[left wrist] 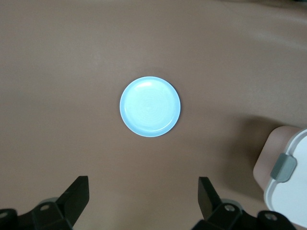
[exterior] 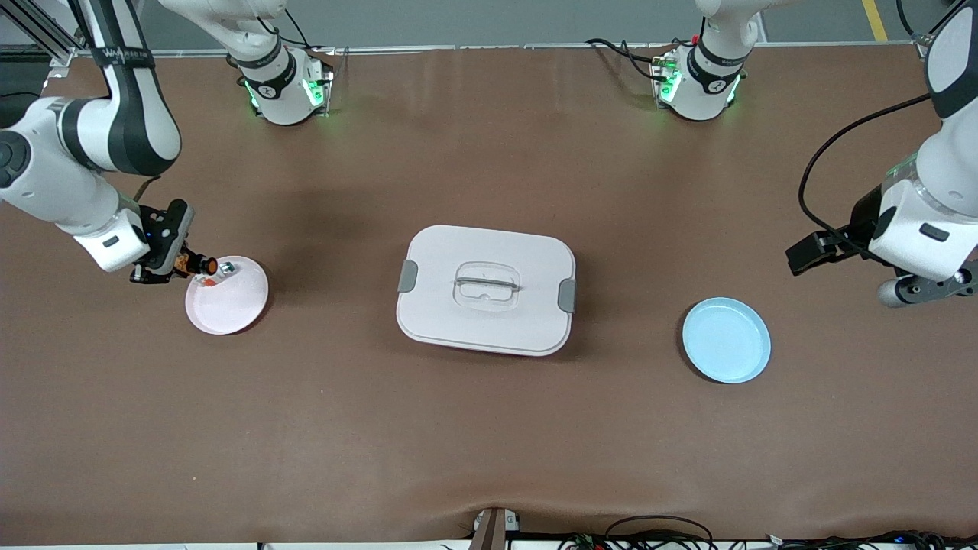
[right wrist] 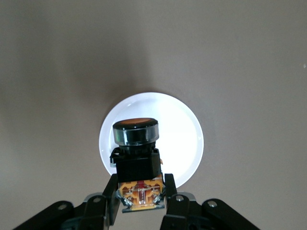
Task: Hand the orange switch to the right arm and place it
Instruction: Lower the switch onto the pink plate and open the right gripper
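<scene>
My right gripper (exterior: 186, 266) is shut on the orange switch (exterior: 202, 266) and holds it high over the pink plate (exterior: 229, 305), at the right arm's end of the table. In the right wrist view the fingers (right wrist: 111, 191) clamp the switch's orange base (right wrist: 140, 194), with its black body and round cap pointing at the plate (right wrist: 187, 139). A small silver-and-red bit (exterior: 225, 269) lies on the plate beside the switch. My left gripper (exterior: 811, 253) is open and empty, up over the table at the left arm's end.
A white lidded box (exterior: 486, 289) with grey clips sits mid-table and also shows in the left wrist view (left wrist: 288, 191). A light blue plate (exterior: 726, 340) lies toward the left arm's end, seen in the left wrist view (left wrist: 150, 106) past the open gripper (left wrist: 143, 184).
</scene>
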Controlling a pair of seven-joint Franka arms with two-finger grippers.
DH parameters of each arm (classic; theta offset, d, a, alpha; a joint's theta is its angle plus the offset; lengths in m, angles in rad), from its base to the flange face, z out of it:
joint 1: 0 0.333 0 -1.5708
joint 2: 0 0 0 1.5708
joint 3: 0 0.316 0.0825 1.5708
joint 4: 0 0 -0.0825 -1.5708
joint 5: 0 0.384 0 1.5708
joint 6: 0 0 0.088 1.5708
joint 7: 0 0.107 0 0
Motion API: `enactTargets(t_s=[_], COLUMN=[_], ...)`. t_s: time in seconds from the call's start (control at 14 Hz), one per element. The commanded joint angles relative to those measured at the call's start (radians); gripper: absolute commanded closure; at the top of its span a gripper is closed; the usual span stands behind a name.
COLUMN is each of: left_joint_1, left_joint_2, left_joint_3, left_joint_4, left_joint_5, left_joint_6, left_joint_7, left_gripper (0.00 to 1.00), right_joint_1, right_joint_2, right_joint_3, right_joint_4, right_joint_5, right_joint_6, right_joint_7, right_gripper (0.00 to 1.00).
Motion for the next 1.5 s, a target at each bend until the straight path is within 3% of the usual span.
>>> enactTargets(t_s=[0.0, 0.14, 0.29, 0.64, 0.86, 1.43], left_joint_1=[0.024, 0.003, -0.077, -0.188, -0.241, -0.257], left_joint_2=[-0.049, -0.081, -0.142, -0.286, -0.337, -0.366], left_joint_3=[-0.010, 0.039, 0.168, 0.380, 0.430, 0.434], left_joint_4=[-0.051, -0.067, -0.129, -0.296, -0.336, -0.350], left_joint_5=[0.014, 0.005, -0.026, -0.166, -0.178, -0.180], left_joint_6=[0.001, 0.001, 0.008, 0.091, 0.091, 0.084], left_joint_7=[0.048, 0.109, 0.162, 0.300, 0.315, 0.340], left_gripper=[0.00, 0.00, 0.00, 0.00, 0.00, 0.00], right_joint_1=[-0.036, -0.047, -0.048, -0.047, -0.050, -0.054], right_joint_2=[0.053, 0.093, 0.122, 0.189, 0.248, 0.331], right_joint_3=[0.018, 0.018, 0.018, 0.018, 0.018, 0.016], right_joint_4=[0.004, 0.003, 0.000, -0.016, -0.016, -0.016], right_joint_5=[-0.016, -0.016, -0.016, -0.016, -0.016, -0.018], right_joint_6=[0.048, 0.092, 0.125, 0.241, 0.306, 0.378], right_joint_7=[-0.016, -0.019, -0.019, -0.074, -0.099, -0.140], right_gripper=[1.00, 1.00, 1.00, 1.00, 1.00, 1.00])
